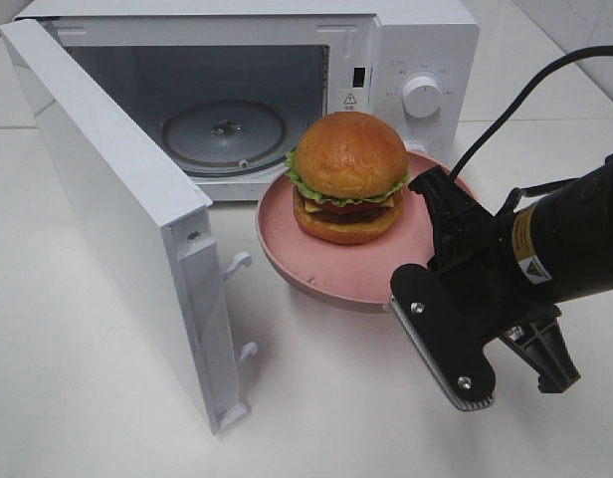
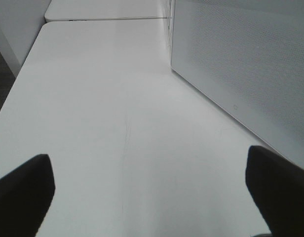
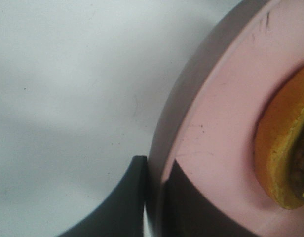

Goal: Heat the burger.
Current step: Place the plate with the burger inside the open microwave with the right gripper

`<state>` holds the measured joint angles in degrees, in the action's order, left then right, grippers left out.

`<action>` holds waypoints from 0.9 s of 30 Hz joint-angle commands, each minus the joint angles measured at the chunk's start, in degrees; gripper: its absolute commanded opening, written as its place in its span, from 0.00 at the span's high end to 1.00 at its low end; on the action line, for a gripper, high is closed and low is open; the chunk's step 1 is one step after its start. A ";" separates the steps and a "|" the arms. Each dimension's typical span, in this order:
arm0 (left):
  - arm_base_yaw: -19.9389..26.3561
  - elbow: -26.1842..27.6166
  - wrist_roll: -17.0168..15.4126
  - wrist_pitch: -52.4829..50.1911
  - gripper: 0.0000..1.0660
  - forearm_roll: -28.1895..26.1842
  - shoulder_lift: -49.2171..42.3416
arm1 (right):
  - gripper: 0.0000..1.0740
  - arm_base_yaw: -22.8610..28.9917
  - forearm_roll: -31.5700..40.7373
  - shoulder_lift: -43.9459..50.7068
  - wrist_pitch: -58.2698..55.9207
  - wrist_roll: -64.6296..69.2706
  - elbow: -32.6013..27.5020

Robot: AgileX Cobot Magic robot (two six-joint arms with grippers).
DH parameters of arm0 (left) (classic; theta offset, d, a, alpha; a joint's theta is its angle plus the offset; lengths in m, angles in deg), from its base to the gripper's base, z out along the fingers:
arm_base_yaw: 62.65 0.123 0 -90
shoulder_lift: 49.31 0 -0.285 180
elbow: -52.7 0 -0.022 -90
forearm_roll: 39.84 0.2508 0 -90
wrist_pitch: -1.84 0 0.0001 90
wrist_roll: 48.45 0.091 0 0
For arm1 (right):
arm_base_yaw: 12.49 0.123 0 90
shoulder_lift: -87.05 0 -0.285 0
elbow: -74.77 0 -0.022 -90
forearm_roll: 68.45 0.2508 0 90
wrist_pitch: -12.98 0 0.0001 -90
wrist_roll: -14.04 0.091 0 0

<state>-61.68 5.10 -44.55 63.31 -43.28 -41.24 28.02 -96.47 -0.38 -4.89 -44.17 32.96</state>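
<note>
Exterior high view: we see the microwave (image 1: 426,60) across the top of the frame, its door (image 1: 117,199) swung open at the left and the turntable (image 1: 224,129) showing inside. The burger (image 1: 348,177) sits on the plate (image 1: 316,274) at centre frame, just in front of the opening and outside the oven. The right gripper (image 1: 429,187) reaches in from the lower right to the plate's right rim.

Left wrist view: we find the left gripper (image 2: 152,197) over the table (image 2: 102,98), its fingers (image 2: 23,192) spread wide with only tabletop between them. A white dotted panel (image 2: 241,59) stands close by.

Right wrist view: the fingers (image 3: 122,207) pinch the plate's rim, one outside it and one on the pink inner face. The burger's bottom bun rests further in on the plate, apart from the fingers.
</note>
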 commanded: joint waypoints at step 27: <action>0.00 -0.06 -0.11 -0.17 0.08 -0.40 -0.23 | 1.00 -9.80 32.43 0.46 2.75 -43.43 2.52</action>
<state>-61.68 5.10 -44.55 63.31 -43.28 -41.24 18.51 -63.52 -0.43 -5.01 -88.06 33.71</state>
